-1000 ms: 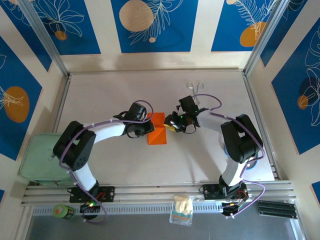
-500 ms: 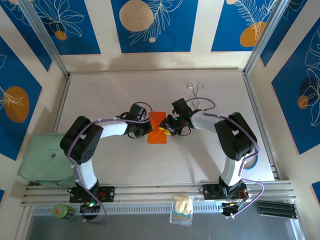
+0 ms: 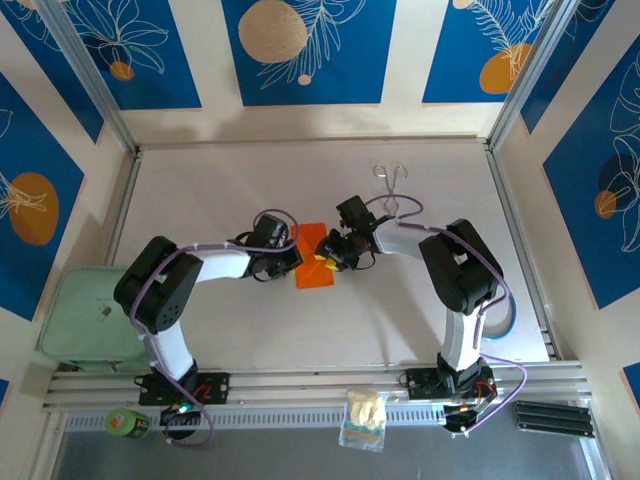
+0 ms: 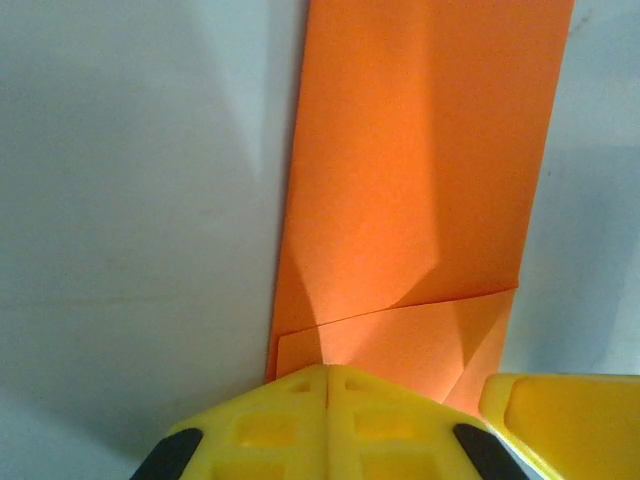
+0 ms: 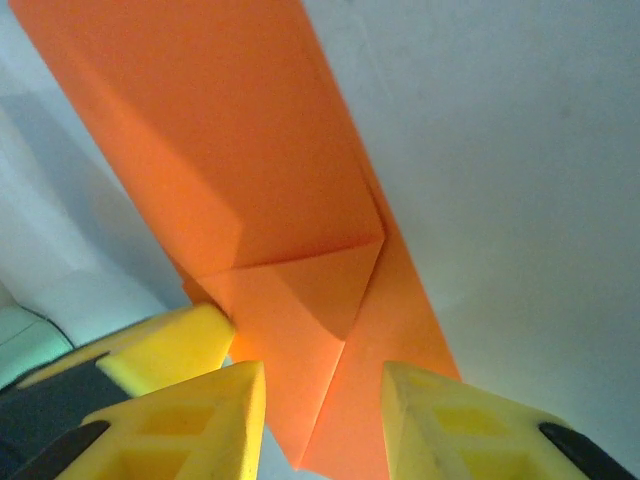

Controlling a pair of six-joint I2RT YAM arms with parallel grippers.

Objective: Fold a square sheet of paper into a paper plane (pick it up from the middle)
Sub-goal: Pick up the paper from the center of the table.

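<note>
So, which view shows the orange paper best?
Left wrist view: the orange paper lies as a long strip, both edges and a folded corner clear. The right wrist view shows it slanted, partly behind the right fingers. The top view shows a small patch.

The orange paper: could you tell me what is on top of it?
The left gripper, shut, sits over the paper's folded end; the right gripper stands open over it. What lies beneath them is covered.
</note>
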